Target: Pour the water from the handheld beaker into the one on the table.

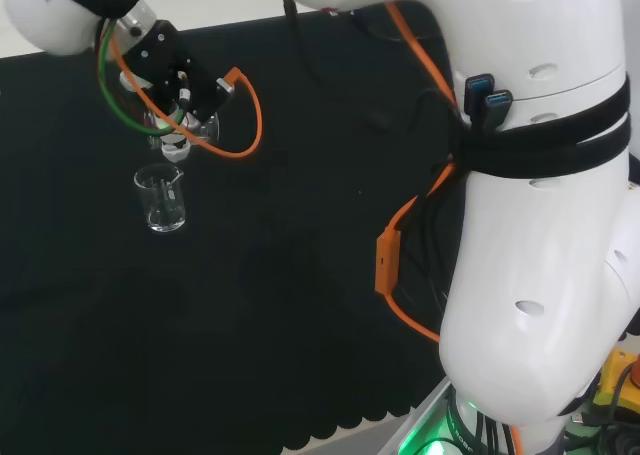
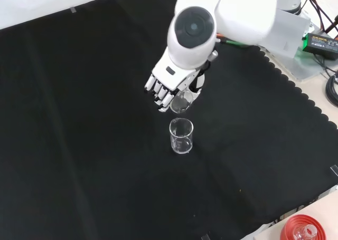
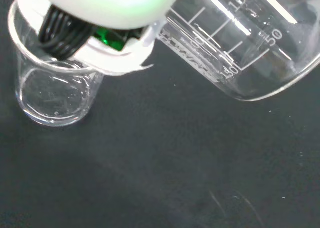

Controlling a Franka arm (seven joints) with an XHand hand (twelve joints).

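Note:
A clear glass beaker (image 2: 181,136) stands upright on the black cloth; in the head view this table beaker (image 1: 161,197) sits at the left. Just above and behind it the hand (image 2: 168,87) has its fingers curled round a second clear beaker (image 2: 180,101), tipped steeply toward the standing one. From behind the arm, the hand (image 1: 180,75) hangs over the table beaker with the held beaker (image 1: 180,133) under it. Close up, the held beaker (image 3: 245,42) lies tilted with its printed scale showing, beside the table beaker (image 3: 52,92). Water is too hard to make out in either.
The arm's big white links (image 1: 540,215) stand at the right of the head view, with orange cable (image 1: 250,115) looping by the hand. A red ribbed stand (image 2: 301,230) sits off the cloth at the front view's lower right. Bare black cloth (image 2: 79,161) surrounds the beakers.

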